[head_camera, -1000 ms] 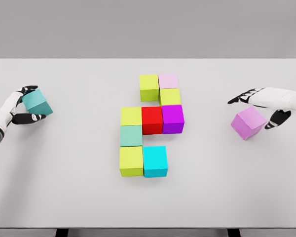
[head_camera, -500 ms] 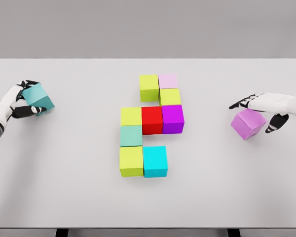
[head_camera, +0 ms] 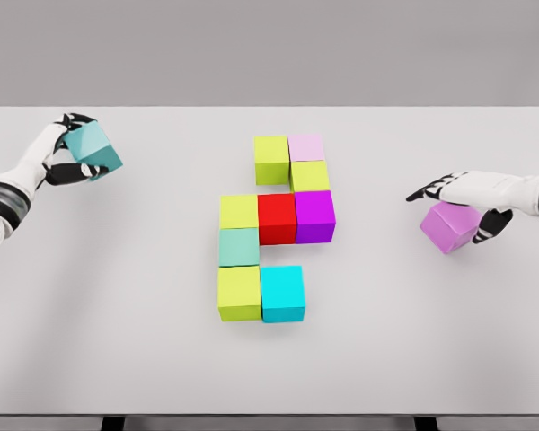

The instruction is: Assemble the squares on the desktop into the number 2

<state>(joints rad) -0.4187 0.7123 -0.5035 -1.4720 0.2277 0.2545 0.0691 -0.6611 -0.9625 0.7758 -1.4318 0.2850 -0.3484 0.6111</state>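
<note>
Left hand (head_camera: 69, 148) clamped on teal cube (head_camera: 92, 149), far left of block cluster (head_camera: 274, 229). Right hand (head_camera: 467, 199) spread over violet cube (head_camera: 450, 225), fingers apart.

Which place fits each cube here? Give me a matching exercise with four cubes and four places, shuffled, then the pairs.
Things:
1. teal cube
2. violet cube
3. red cube
4. cyan cube

Places:
A. bottom row of the figure, right end
B. in the left hand, far left
C. middle row, centre
D. under the right hand, far right

Pairs: 1-B, 2-D, 3-C, 4-A
</note>
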